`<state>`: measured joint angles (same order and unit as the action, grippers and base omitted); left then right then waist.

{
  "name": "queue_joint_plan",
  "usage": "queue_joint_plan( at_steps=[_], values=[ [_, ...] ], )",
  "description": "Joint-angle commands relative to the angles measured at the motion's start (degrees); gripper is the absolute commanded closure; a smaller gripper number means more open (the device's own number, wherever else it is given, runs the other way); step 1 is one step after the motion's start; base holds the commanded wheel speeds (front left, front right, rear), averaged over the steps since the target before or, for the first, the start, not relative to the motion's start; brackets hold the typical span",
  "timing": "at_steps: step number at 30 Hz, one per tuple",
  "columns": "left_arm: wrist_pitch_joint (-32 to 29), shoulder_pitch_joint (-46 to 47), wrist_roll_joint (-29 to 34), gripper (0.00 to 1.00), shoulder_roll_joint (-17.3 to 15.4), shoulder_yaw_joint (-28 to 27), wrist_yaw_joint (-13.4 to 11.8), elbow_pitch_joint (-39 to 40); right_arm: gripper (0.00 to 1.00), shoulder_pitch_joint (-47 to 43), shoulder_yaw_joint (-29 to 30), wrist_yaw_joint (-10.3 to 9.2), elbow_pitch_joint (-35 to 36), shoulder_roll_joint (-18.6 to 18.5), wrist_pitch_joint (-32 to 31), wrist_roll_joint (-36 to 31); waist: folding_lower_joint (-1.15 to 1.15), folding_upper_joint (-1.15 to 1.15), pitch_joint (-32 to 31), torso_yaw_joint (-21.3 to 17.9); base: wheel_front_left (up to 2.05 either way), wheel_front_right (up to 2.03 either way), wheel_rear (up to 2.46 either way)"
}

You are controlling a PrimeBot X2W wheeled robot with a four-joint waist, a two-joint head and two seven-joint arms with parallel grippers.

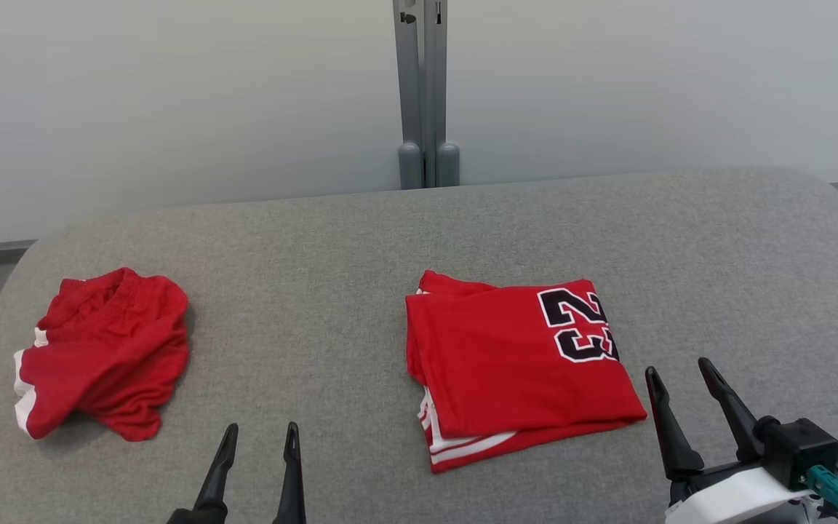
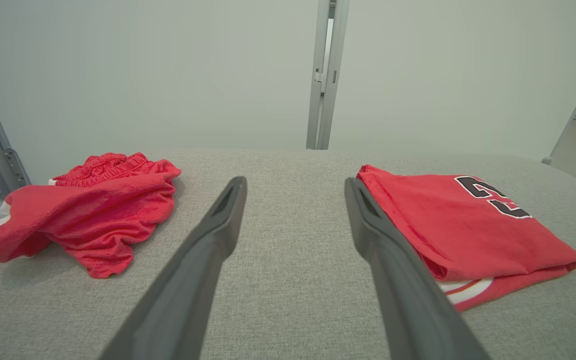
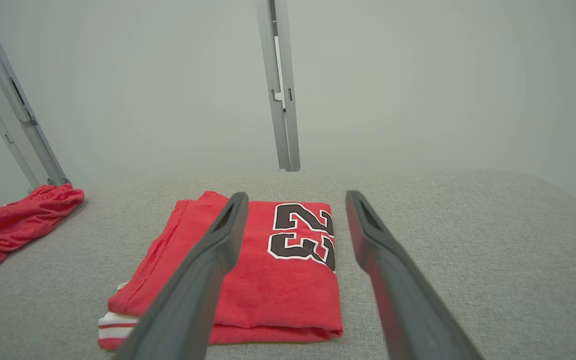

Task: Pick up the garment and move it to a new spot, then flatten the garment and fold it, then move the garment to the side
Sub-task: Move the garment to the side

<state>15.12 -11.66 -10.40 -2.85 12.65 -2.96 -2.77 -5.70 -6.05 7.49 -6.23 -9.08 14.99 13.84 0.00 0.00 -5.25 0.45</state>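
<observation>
Two red garments on a grey fabric-covered table (image 1: 332, 247), with the left hand (image 1: 260, 429) and the right hand (image 1: 679, 367) both spread wide and holding nothing.
The folded red jersey with a black, white-edged number 23 (image 1: 513, 364) lies flat right of the table's middle, its white-striped hem showing along the near edge. The right hand hovers just beside its near right corner, fingers clear of the cloth; in the right wrist view the jersey shows between and behind the two dark fingers. The crumpled red shorts with white trim (image 1: 106, 349) sit in a loose heap near the table's left edge, well apart from the jersey, waistband towards the far side. The left hand is at the near edge between the two garments, touching neither. A grey metal post (image 1: 423, 87) stands against the pale wall behind the table.
</observation>
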Motion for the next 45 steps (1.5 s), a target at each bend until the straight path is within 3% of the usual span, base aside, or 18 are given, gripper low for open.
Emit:
queue_joint_plan(
  at_steps=[1,45],
  values=[
    [0.02,-0.49,-0.15,0.00,-0.09,-0.25,-0.15,0.19,0.00,-0.95,-0.05,0.00,-0.20,-0.18,0.22,-0.28,0.00,0.00,-0.22,0.24,0.00,0.00,0.00],
    [0.02,-0.16,0.87,0.00,-0.09,-0.48,0.26,1.60,0.00,-0.74,-0.12,0.00,-0.08,0.22,0.22,0.02,0.00,0.00,0.09,1.22,0.00,0.00,0.00]
  ],
)
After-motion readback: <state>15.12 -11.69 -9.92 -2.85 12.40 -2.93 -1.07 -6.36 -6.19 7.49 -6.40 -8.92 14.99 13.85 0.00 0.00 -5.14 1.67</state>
